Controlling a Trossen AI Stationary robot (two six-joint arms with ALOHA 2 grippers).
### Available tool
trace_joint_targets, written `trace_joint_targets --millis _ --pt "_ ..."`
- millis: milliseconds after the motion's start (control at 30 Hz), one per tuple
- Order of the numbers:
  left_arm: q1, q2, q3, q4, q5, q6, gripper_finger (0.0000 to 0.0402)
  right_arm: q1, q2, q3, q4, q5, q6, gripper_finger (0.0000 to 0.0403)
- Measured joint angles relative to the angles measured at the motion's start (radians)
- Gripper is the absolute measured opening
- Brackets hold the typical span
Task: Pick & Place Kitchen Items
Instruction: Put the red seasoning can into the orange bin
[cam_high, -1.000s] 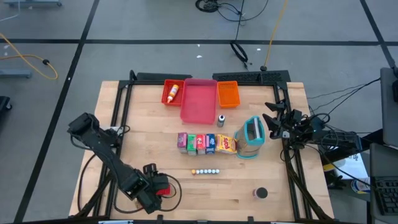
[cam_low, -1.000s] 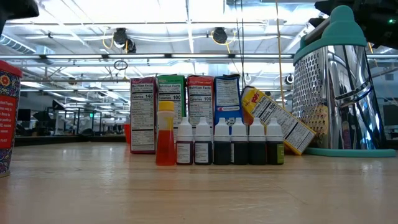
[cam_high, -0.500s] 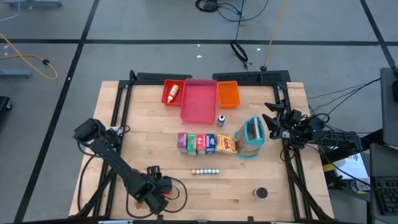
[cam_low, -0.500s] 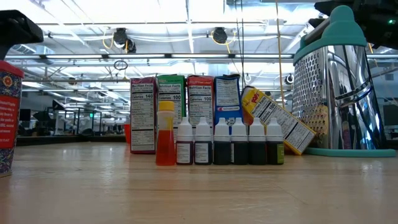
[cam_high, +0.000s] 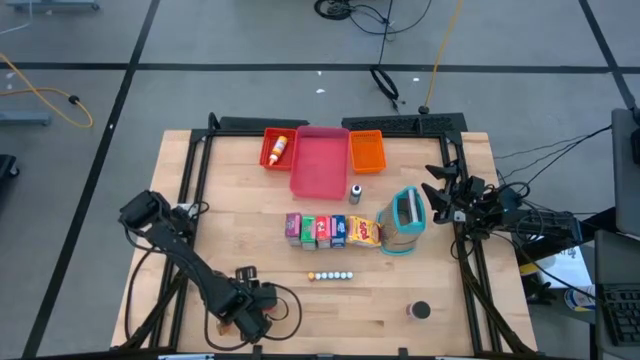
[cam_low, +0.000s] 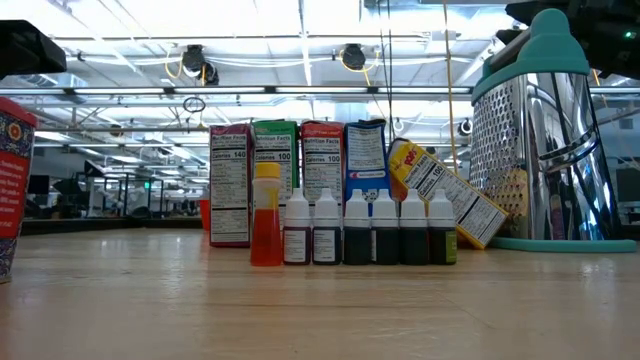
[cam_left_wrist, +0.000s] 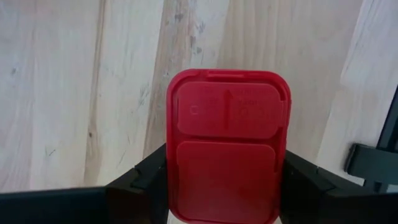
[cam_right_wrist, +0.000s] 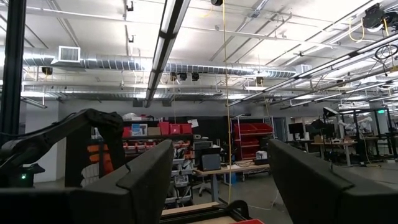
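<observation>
A red tin with a flat flip lid (cam_left_wrist: 227, 143) sits between my left gripper's (cam_high: 250, 306) fingers near the table's near-left corner. In the high view the gripper hides it; in the low view its patterned side (cam_low: 12, 190) shows at the edge. Purple, green, red, blue and yellow food boxes (cam_high: 332, 230) stand in a row mid-table. Tiny bottles (cam_high: 330, 275) line up in front of them, and a dark round can (cam_high: 419, 311) lies near the right corner. My right gripper (cam_high: 438, 196) waits open at the right edge beside the teal-and-white grater (cam_high: 405, 221). My left gripper comes from above, pointing down, and pinches the red tin between its two fingers (cam_left_wrist: 148, 177), one against each long side wall just below the lid (cam_left_wrist: 180, 186). The tin stands nearly upright. Whether its base rests on the table I cannot tell.
Red (cam_high: 270, 150), pink (cam_high: 318, 165) and orange (cam_high: 367, 152) trays sit along the far edge; an orange bottle (cam_high: 279, 147) lies in the red one. A small jar (cam_high: 355, 192) stands near the pink tray. Bare wood lies between the tin and the bottles.
My left gripper has come down over the red tin, which showed beside it in the high view a second ago and is now covered by it. The arm's elbow has shifted slightly toward the table's near right. In the low view the dark gripper has come lower above the tin.
</observation>
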Motion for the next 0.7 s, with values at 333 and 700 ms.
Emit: trace_joint_targets --millis 333,700 --pt "0.058 -0.135 0.067 -0.159 0.005 0.004 0.0206 0.000 0.000 0.000 0.000 0.000 0.007 0.0254" --pt "0.239 -0.195 0.358 -0.545 -0.168 0.176 0.0206 0.000 0.085 0.110 -0.112 0.020 0.006 0.0254"
